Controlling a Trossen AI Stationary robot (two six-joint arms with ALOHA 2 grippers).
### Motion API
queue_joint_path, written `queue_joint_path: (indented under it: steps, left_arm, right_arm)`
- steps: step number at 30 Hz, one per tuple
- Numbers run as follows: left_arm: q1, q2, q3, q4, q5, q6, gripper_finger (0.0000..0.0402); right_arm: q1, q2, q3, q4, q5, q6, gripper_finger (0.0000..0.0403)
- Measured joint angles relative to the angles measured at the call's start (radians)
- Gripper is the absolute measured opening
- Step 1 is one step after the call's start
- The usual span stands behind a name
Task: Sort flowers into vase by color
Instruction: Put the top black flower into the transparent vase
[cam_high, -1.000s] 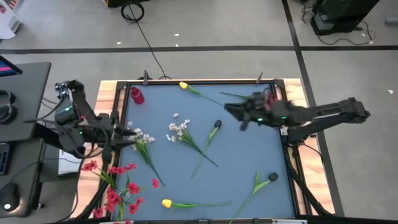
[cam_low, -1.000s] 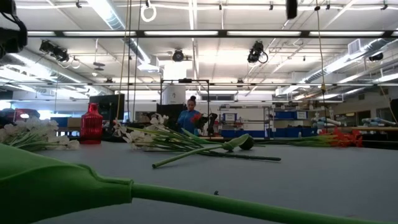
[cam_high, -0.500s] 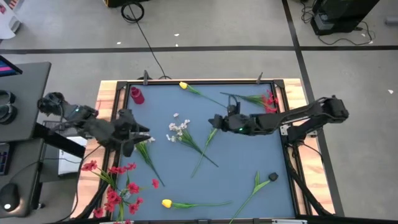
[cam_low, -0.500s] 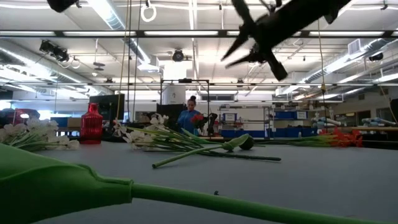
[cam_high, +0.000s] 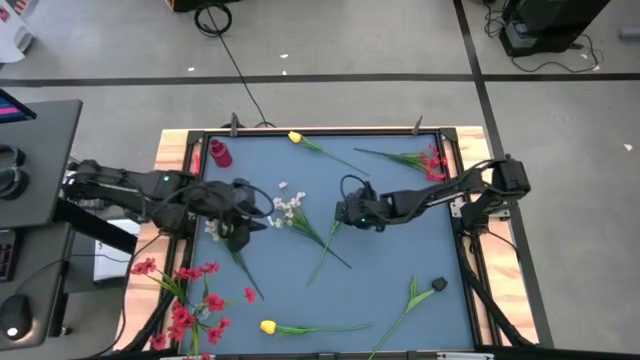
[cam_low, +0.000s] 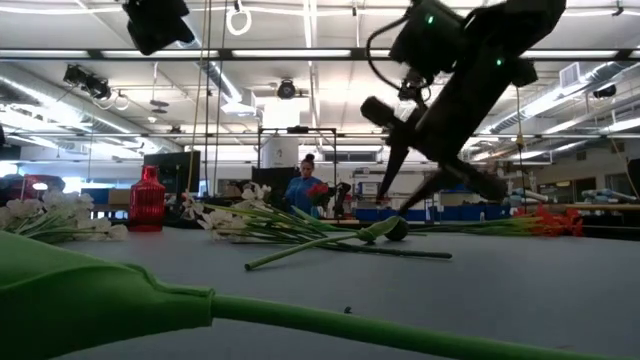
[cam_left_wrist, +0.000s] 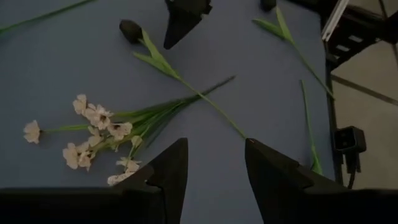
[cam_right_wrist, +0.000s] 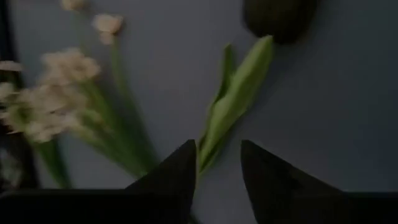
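One dark-budded stem (cam_right_wrist: 239, 102) below right fingers (cam_right_wrist: 168, 177)

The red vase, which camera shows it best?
The low view: the vase stands upright in full side profile, showing its narrow neck and ribbed body. The high view shows the vase only from above, as a small red shape in the table's far left corner. Neither wrist view shows it.

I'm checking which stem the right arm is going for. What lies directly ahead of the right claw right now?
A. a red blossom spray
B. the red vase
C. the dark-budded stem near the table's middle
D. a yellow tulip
C: the right claw stands open just over the green stem and leaves of the dark-budded stem, its dark bud just beyond.
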Motion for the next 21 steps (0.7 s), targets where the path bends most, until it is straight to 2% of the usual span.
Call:
queue_joint_path:
  steps: [6,11,17,21]
  left_arm:
    - [0.000,0.073,0.000,0.007,0.003,0.004,0.0165]
    - [0.022,0.135,0.000,-0.011,0.008,0.019,0.0165]
    - [0.053,0.174,0.000,0.005,0.026,0.031,0.0165]
    - [0.071,0.173,0.000,0.004,0.026,0.030,0.0165]
  right_arm:
    - [-0.038,0.061,0.000,0.045,-0.011,-0.018,0.0190]
    - [-0.075,0.106,0.000,0.120,0.001,-0.058,0.0190]
    - [-0.105,0.141,0.004,0.135,-0.036,-0.068,0.0154]
    - [-0.104,0.136,0.002,0.134,-0.023,-0.084,0.0093]
